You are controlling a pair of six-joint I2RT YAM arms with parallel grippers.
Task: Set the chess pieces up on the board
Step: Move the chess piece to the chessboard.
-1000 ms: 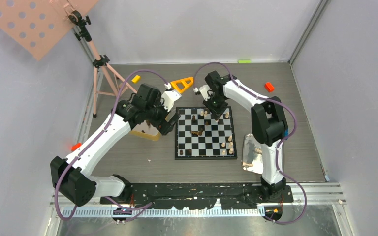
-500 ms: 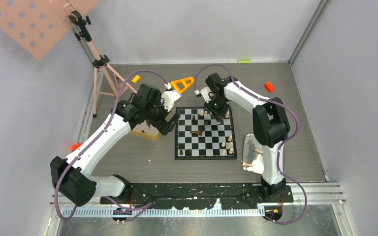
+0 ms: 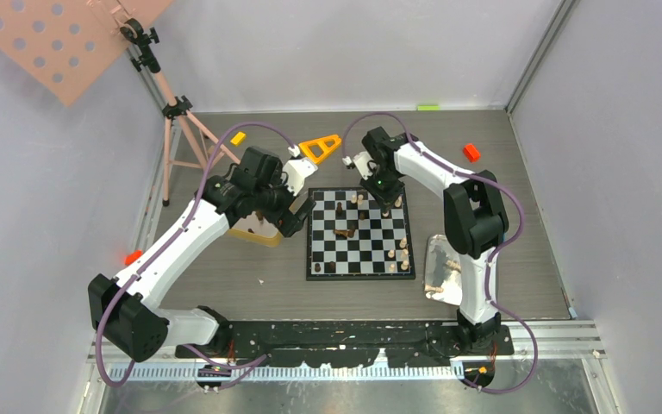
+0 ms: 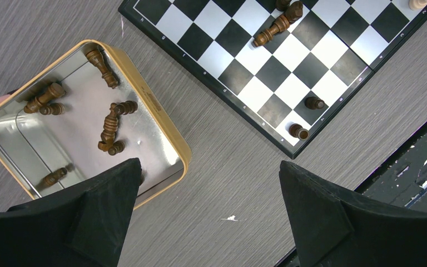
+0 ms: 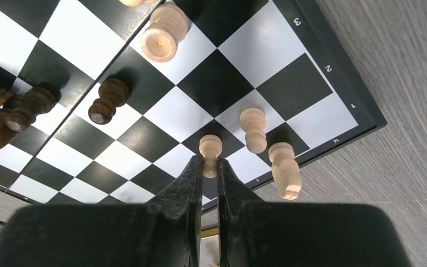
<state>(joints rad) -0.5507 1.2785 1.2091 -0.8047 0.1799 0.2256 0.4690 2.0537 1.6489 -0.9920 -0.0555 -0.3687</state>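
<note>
Although few pieces (image 3: 403, 252) are set on the board (image 4: 310, 69) and dark ones are left in the tin (image 4: 167, 125) beside it, a pawn (image 5: 210, 146) is pinched near its corner by the right fingers (image 5: 186, 186), while the left fingers (image 4: 108, 194) are spread wide.

We see a board (image 3: 360, 259) checkered in black and whitish grey, edged by a thin black border. The chess pieces (image 4: 109, 129) are dark brown or pale beige wood. A beige pawn (image 5: 210, 146) shows against the black right gripper (image 5: 210, 161). The tin (image 4: 161, 108) is gold outside, silver inside. The bench (image 3: 224, 276) is streaked grey.
</note>
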